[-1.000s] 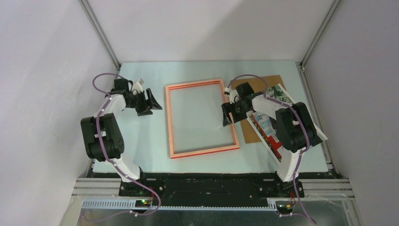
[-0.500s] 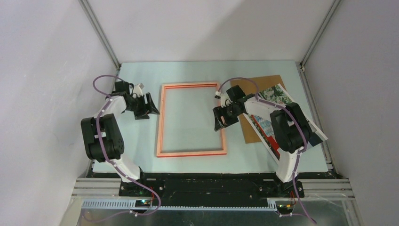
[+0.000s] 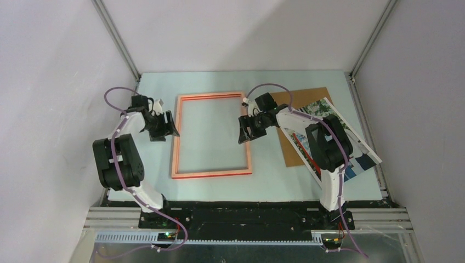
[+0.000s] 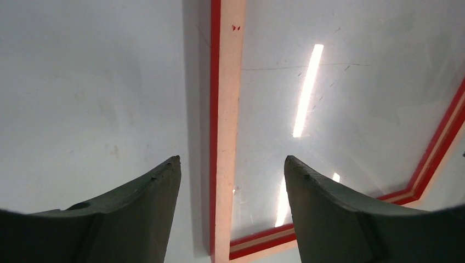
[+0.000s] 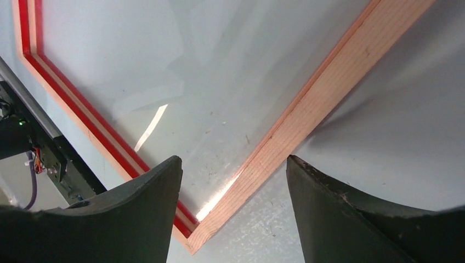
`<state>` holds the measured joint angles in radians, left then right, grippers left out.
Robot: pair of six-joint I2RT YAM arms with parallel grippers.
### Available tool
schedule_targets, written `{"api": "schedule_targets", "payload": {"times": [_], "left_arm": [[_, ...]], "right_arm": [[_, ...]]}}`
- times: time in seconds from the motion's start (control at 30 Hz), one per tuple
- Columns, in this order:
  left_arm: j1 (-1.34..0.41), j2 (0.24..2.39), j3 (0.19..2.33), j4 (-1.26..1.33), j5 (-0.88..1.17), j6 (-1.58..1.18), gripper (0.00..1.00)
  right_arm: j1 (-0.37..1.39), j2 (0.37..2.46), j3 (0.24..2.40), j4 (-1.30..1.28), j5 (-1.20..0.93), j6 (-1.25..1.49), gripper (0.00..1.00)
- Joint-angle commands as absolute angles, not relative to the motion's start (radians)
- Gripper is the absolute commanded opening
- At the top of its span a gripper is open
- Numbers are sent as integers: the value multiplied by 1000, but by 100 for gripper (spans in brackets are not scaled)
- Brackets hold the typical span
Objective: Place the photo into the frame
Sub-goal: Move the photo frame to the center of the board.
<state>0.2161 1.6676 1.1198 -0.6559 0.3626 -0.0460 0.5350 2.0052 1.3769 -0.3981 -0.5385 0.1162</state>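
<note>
The frame (image 3: 211, 96) lies flat at the table's middle, pale orange-pink back up with red edges showing. My left gripper (image 3: 171, 127) is open and straddles the frame's left rail (image 4: 227, 109) without touching it. My right gripper (image 3: 244, 133) is open and straddles the right rail (image 5: 329, 82) near its middle. The photo (image 3: 359, 153) lies picture side up at the right, partly under the right arm and overlapping the brown backing board (image 3: 299, 97).
The table's (image 3: 307, 183) back edge meets the enclosure walls, with metal corner posts at the back left (image 3: 118, 41) and back right (image 3: 373, 38). The arm bases and a black rail (image 3: 241, 216) run along the near edge.
The frame has slid left and turned square to the table. My right gripper moved left with its right rail. My left gripper shifted slightly left, now over the left rail.
</note>
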Motion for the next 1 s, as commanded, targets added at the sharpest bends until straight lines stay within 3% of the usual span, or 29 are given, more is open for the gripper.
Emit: {"api": "schedule_targets", "payload": {"times": [0.0,0.3,0.6,0.97], "left_arm": [[228,1584,1117,-660,305,10,75],[226,1464,1113,-659,408,23,84],[183,1372,1097,-659,529,10,92],[-147,1380,1165,-657,508,-14,94]], "right_arm": [[522,1976,1431,-387,-527,116,74],[424,1772,1382,-512,-322,-19,84],[177,1584,1277,-606,-265,-108,88],[-215,1560,1256,-645,-230,-227,88]]}}
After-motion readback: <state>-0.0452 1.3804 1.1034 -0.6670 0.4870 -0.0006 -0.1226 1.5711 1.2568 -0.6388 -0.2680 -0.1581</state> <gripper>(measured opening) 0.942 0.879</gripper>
